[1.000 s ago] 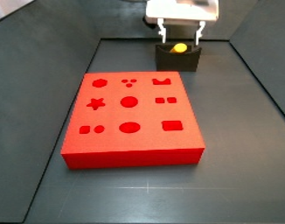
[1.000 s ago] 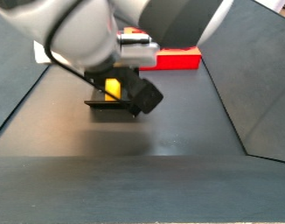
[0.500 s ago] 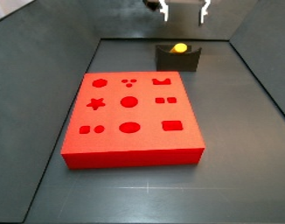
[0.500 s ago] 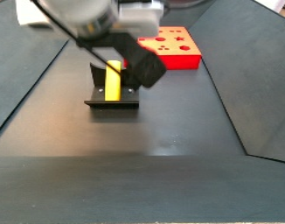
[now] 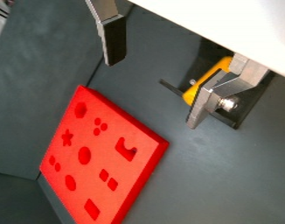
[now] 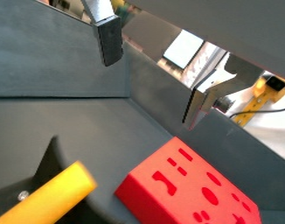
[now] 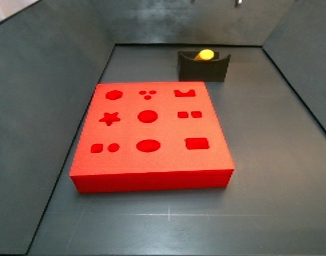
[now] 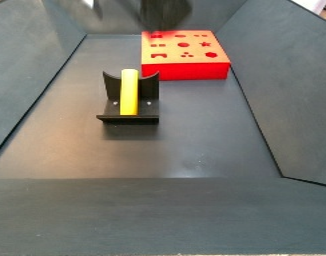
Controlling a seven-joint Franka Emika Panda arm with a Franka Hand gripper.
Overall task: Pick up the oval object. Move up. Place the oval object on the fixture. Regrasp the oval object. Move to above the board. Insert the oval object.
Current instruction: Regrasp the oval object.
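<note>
The oval object (image 8: 127, 91), a yellow peg, lies in the notch of the dark fixture (image 8: 128, 115), well apart from the red board (image 8: 186, 56). In a side view the oval object (image 7: 205, 54) shows end-on atop the fixture (image 7: 203, 68), behind the board (image 7: 150, 135). My gripper (image 5: 156, 74) hangs open high above them, with nothing between its fingers (image 5: 112, 37). In one wrist view the oval object (image 6: 45, 198) sits far below, partly behind one finger (image 5: 212, 94). The gripper is almost out of both side views.
Dark grey walls enclose the floor on all sides. The board (image 5: 98, 156) takes up the lower left of a wrist view. The arm's dark body (image 8: 159, 10) shows at the upper edge of a side view.
The gripper has let go of the oval object and risen straight up, almost out of the side views. The oval object stays in the fixture.
</note>
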